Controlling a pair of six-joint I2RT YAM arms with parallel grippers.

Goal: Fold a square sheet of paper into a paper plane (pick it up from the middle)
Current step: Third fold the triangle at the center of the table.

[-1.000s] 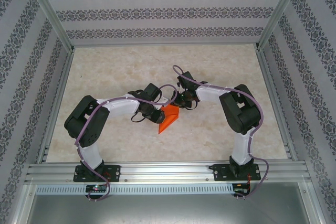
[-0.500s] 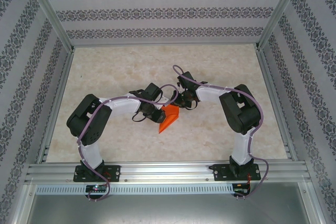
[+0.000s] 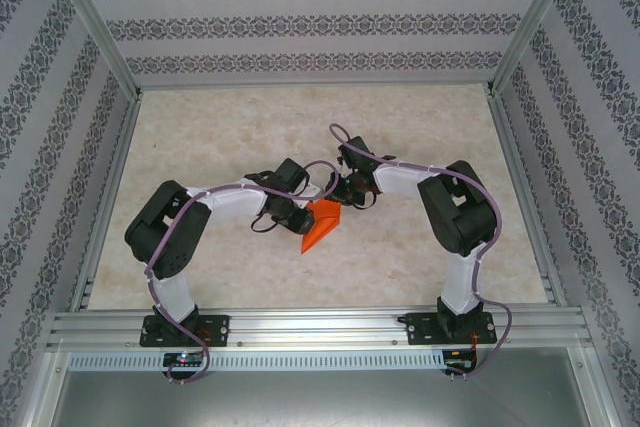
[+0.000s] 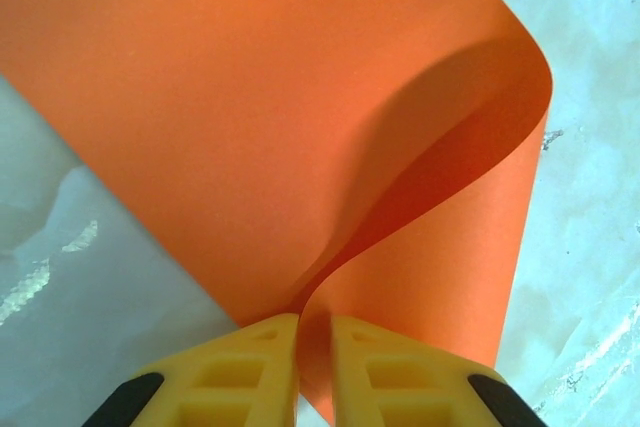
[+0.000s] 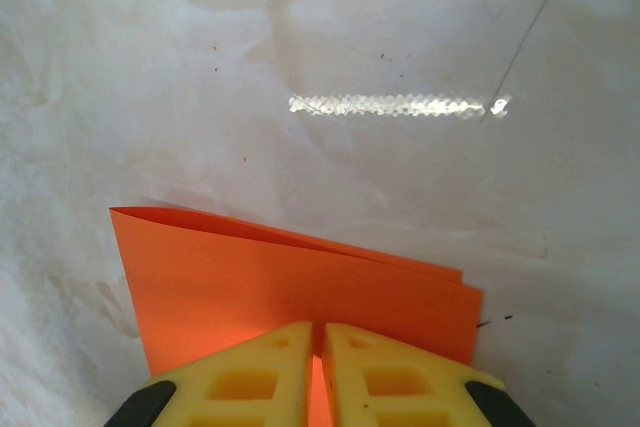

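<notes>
Over the middle of the marble-patterned counter (image 3: pixel 420 137), the left end effector (image 4: pixel 314 319) pinches the orange paper sheet (image 4: pixel 250 117) between its yellow fingers (image 4: pixel 245 372), and the sheet curls over in a loose loop beyond them. Just to its right, the right end effector (image 5: pixel 317 327) is pressed together on the same sheet, gripping two folded layers

The left arm (image 3: pixel 165 237) and the right arm (image 3: pixel 455 212) rise from their bases, bend at the elbow and reach inward, so the wrists meet close together. The left gripper (image 4: pixel 314 320) has its yellow fingers (image 4: pixel 250 372) nearly touching, clamped on the square sheet of paper (image 4: pixel 240 117). The right gripper (image 5: pixel 317 330) is likewise closed, pinching the same sheet.
</notes>
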